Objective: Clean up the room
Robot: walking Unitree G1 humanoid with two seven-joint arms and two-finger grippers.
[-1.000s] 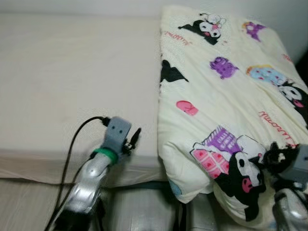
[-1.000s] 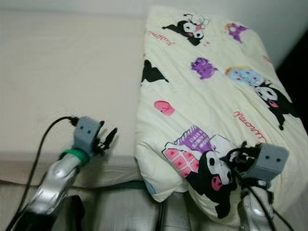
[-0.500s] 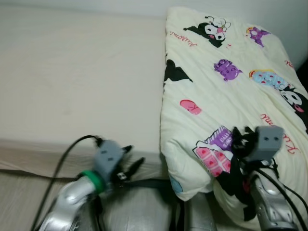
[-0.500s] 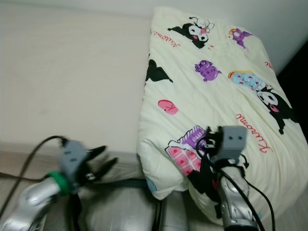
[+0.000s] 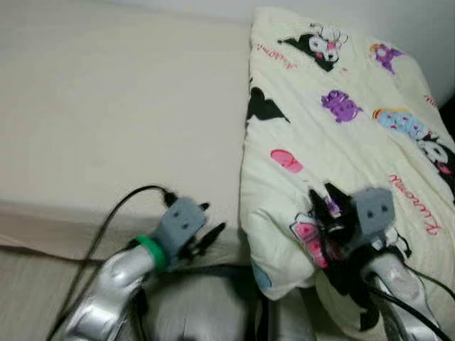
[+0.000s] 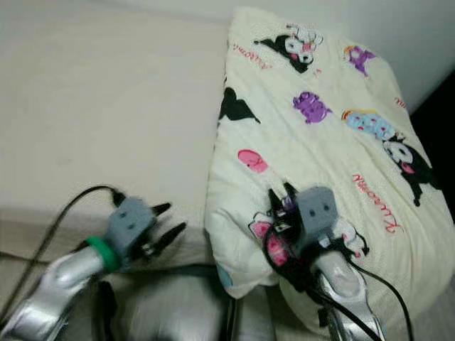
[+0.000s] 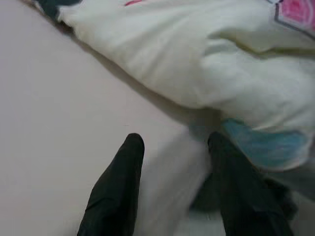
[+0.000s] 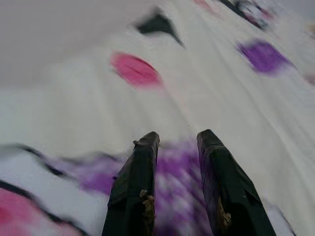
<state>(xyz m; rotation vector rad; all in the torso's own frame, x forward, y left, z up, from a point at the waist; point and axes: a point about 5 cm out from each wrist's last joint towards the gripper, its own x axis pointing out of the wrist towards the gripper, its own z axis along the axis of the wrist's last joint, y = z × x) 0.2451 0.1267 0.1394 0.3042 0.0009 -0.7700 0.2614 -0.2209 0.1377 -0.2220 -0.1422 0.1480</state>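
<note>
Folded quilt [image 5: 341,142] with cartoon prints along the right side of the bed [image 5: 121,121], near corner hanging past the mattress edge. Right arm bent up from below, right gripper [image 6: 279,200] over the quilt's near part, fingers [image 8: 138,187] slightly apart with nothing between them, pointing along the fabric. Left arm raised at the bed's front edge, left gripper [image 5: 211,229] beside the quilt's corner, fingers [image 7: 118,187] spread and empty above the sheet.
</note>
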